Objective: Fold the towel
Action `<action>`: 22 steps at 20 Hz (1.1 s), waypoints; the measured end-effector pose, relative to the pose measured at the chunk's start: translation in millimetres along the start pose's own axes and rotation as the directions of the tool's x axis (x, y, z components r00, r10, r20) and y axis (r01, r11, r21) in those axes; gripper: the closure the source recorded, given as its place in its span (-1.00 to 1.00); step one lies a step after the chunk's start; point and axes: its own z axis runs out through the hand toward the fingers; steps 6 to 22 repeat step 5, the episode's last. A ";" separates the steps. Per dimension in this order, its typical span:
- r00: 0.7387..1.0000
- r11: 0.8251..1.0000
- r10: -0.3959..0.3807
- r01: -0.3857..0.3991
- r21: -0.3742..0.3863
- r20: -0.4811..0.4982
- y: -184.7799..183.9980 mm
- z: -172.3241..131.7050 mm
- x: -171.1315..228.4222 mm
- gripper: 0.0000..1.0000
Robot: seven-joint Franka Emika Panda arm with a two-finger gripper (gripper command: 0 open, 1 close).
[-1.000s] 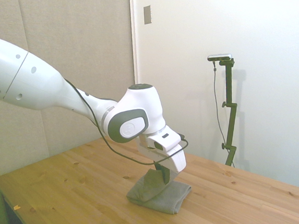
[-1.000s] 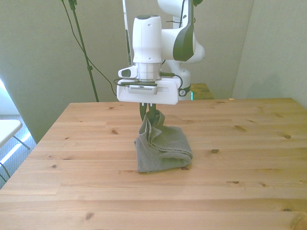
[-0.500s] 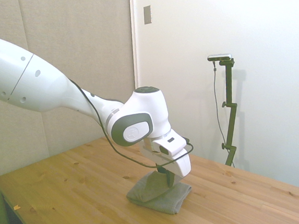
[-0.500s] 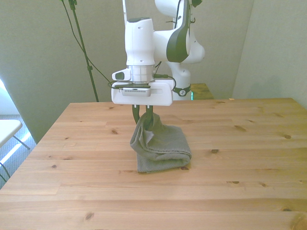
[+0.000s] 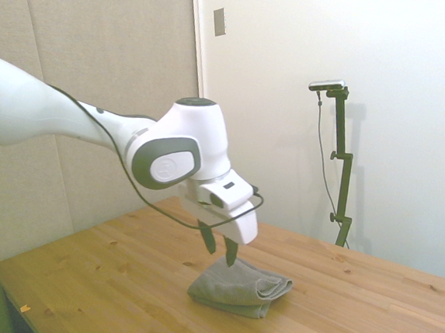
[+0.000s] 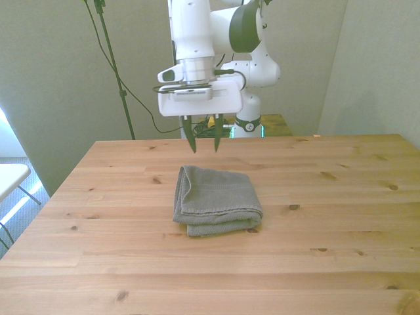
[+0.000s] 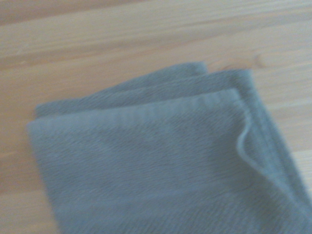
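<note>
Claw: your claw [image 6: 203, 145] hangs in the air above the table [image 6: 341, 216], pointing straight down, with nothing in it. In the side view you see it [image 5: 220, 248] just above the cloth and clear of it.
Fingers: the two dark fingers [image 6: 190, 139] stand apart with an open gap between them; you see wall and table through that gap, not cloth.
Towel: the grey towel [image 6: 214, 207] lies flat on the table just below the claw and a little nearer the camera in the front view. In the side view it [image 5: 240, 287] sits right under the fingertips, not touching them.
Towel shape: you have a folded, layered bundle, roughly rectangular with rounded corners. The thick doubled edge faces away from the claw toward the front camera, and stacked layers show along that edge.
Towel close up: in the wrist view the towel [image 7: 161, 165] fills most of the picture, a bit blurred. You can count layered edges stepping out at one corner, and a pale thread or seam curls along the side.
Table: bare pale wood [image 7: 97, 44] shows beyond the towel in the wrist view; the knotted planks [image 5: 103, 281] run all round the cloth.
</note>
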 end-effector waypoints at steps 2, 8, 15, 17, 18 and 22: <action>0.999 1.000 -0.017 0.018 -0.008 0.031 3.5 6.9 -40.4 -1.00; 0.996 0.998 -0.064 0.065 -0.025 0.056 6.5 15.3 -109.8 -1.00; 0.996 0.998 -0.064 0.065 -0.025 0.056 6.5 15.3 -109.8 -1.00; 0.996 0.998 -0.064 0.065 -0.025 0.056 6.5 15.3 -109.8 -1.00; 0.996 0.998 -0.064 0.065 -0.025 0.056 6.5 15.3 -109.8 -1.00; 0.996 0.998 -0.064 0.065 -0.025 0.056 6.5 15.3 -109.8 -1.00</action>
